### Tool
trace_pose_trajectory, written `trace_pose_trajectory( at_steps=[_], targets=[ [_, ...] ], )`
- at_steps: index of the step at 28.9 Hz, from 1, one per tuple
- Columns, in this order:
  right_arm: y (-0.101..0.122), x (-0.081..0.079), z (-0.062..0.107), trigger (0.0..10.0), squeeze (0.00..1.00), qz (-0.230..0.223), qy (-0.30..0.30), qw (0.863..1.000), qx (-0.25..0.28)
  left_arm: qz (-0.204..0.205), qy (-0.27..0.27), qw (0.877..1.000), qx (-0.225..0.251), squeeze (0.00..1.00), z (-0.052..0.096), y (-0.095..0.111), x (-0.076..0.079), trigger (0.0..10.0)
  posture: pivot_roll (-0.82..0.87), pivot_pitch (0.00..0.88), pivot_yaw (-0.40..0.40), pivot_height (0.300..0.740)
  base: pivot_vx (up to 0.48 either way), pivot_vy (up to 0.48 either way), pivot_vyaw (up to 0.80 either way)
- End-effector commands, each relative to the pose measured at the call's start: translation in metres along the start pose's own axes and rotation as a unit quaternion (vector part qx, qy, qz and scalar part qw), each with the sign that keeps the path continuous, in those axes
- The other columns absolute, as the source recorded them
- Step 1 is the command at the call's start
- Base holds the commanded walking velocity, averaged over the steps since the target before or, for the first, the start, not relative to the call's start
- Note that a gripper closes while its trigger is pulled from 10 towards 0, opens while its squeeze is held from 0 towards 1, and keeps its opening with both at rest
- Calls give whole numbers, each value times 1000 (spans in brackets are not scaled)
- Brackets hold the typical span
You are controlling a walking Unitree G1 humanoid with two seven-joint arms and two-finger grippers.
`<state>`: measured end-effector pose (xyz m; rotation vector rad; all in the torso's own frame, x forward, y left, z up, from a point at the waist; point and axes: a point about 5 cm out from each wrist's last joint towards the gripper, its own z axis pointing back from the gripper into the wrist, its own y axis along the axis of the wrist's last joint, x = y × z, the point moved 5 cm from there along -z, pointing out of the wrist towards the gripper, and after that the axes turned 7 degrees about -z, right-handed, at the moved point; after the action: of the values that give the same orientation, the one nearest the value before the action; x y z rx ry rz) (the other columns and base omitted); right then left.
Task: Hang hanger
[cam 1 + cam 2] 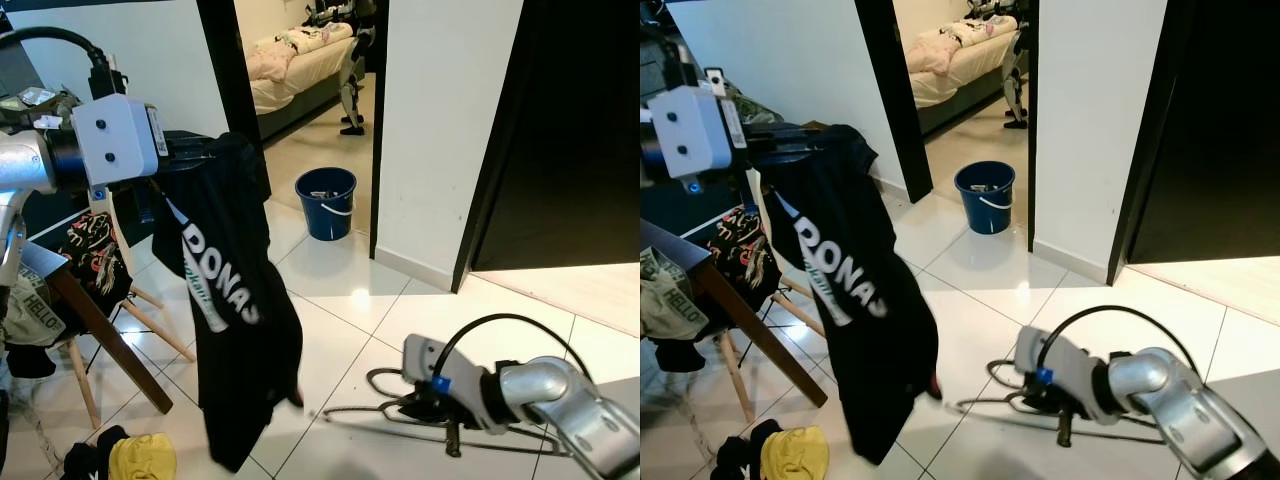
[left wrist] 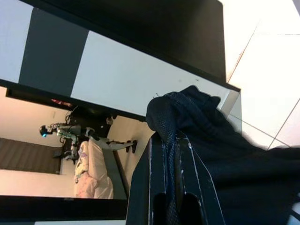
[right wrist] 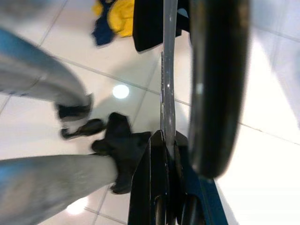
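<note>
1. A black T-shirt (image 1: 235, 300) with white lettering was held up at its top by the left gripper (image 1: 195, 150), raised at the robot's upper left; in the left wrist view the black fingers (image 2: 161, 187) were pressed together on the fabric.
2. The garment was seen hanging free above the tiled floor (image 1: 350, 300).
3. A metal wire hanger (image 1: 385, 410) was clamped in the right gripper (image 1: 1040, 400), low at the right, its fingers closed narrowly on the wire (image 3: 167, 93).
4. The hanger was kept well apart from the shirt's top, near its lower hem.
5. A wooden chair (image 1: 95, 300) draped with printed clothes was noted at the left, with a yellow garment (image 1: 140, 458) on the floor.
6. A blue bucket (image 1: 326, 202) was seen by the doorway beyond.
</note>
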<state>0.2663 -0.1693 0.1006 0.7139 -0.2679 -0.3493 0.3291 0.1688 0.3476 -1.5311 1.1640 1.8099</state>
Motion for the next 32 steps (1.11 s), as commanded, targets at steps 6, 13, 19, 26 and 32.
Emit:
trace_pose_trajectory(
  at_steps=[6,13,19,26,32],
  targets=[
    [40,58,7,10000,0,-52,-160,976,136,13,19,1000,5,0,-5,-3,6,10000,-49,0,109,740,0,0,0],
    [55,97,14,10000,0,-136,-278,923,227,76,91,986,-120,0,-4,-54,15,10000,-42,0,109,740,0,0,0],
    [59,93,-21,10000,0,-239,-289,894,246,474,198,798,-313,0,2,-136,156,10000,-43,0,99,740,0,0,0],
    [58,88,-36,10000,0,-275,-275,885,255,547,300,709,-330,0,3,-136,188,10000,-27,0,94,740,0,0,0],
    [78,80,-36,10000,0,-302,-222,869,323,534,368,696,-307,0,-4,-124,179,10000,-19,0,93,740,0,0,256]
  ],
)
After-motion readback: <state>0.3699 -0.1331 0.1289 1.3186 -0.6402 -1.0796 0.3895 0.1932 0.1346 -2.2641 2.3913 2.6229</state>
